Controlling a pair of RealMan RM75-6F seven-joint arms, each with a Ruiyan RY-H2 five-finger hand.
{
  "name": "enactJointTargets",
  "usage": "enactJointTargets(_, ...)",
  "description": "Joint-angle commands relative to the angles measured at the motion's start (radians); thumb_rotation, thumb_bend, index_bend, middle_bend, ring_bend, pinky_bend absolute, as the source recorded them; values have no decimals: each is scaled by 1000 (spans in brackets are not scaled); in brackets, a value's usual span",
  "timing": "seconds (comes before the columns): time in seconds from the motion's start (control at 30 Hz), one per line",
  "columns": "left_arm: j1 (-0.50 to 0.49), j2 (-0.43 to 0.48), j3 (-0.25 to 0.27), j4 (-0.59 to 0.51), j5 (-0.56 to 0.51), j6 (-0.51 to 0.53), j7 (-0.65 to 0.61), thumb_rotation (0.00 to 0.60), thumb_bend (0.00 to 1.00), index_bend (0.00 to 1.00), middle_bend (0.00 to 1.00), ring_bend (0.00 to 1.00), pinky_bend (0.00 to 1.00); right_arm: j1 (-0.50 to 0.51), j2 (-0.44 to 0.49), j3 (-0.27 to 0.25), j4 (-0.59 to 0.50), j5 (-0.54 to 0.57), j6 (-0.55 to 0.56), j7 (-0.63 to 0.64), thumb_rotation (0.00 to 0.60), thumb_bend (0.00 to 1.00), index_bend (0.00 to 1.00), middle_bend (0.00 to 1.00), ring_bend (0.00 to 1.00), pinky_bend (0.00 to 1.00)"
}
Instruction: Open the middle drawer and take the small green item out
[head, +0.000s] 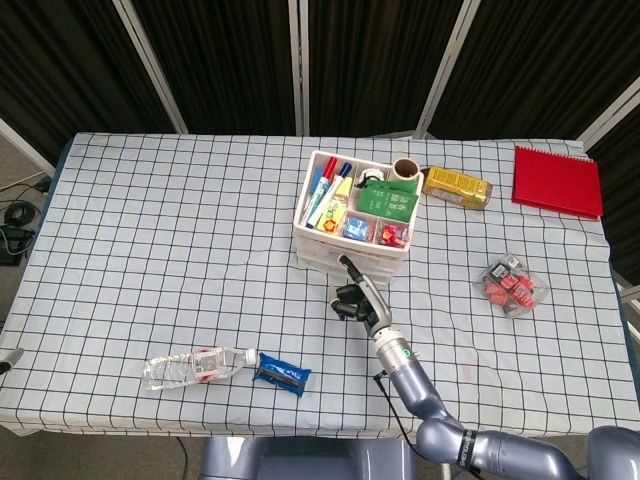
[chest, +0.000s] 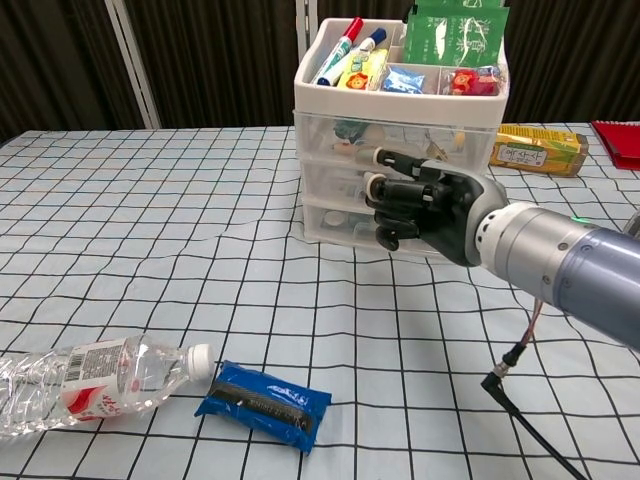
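At table centre, the right hand (chest: 425, 205) curls its fingers against the drawer unit (chest: 330, 180); whether it grips is unclear. Bottle (chest: 85, 380) and blue packet (chest: 263, 404) lie at seven o'clock.

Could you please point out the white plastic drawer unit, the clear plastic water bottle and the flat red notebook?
white plastic drawer unit (chest: 330, 215): chest view, on its lower front.
clear plastic water bottle (head: 195, 367): head view, on its labelled middle.
flat red notebook (head: 557, 181): head view, on the cover's centre.
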Motion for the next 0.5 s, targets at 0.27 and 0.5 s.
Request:
enactJointTargets(0.27,-1,-1,0,0,1,-2,4,600,49,0,0,0,0,-25,12,-33,-34,-39,-5,18,600,563,154,962,940,799)
enactJointTargets(0.5,0,-2,2,-2,5,0,7,600,49,0,0,0,0,-55,21,-77,-60,-93,22,18,600,550,119,955,935,795)
